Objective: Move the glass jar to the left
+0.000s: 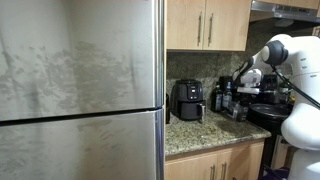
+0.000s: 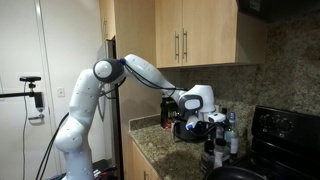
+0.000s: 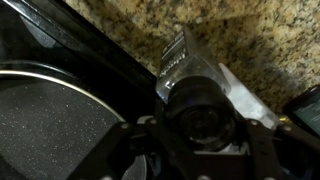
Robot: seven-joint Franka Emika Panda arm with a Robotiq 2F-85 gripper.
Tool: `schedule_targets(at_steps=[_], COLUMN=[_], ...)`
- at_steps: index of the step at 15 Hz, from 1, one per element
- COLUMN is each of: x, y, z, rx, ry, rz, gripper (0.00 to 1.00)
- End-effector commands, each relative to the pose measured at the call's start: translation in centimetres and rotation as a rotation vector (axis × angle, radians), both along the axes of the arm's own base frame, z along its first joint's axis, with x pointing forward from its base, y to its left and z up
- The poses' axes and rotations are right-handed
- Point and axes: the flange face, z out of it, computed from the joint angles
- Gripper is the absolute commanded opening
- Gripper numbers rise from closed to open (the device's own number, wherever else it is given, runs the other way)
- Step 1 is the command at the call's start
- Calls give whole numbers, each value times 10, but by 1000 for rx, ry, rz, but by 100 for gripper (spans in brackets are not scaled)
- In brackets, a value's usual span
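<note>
The pincer is right at the jar over the granite table beside the pan, though whether it's clamped I cannot tell.

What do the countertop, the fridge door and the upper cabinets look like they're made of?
Countertop: speckled brown stone, probably polished granite. Fridge door: brushed stainless steel, going by its grey streaky sheen. Upper cabinets: light wood or veneer, smooth finish.

SS fridge, blk air fryer, stove
</note>
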Motion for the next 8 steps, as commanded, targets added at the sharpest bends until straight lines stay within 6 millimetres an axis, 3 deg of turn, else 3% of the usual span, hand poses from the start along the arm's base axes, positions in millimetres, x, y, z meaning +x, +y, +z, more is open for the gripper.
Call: schedule_targets(at_steps=[1, 4, 8], x=[-23, -48, -98], y=[13, 36, 92], z=[38, 73, 107], rx=[89, 116, 171], ry=[62, 83, 59], rz=[86, 218, 444], gripper=[26, 26, 26])
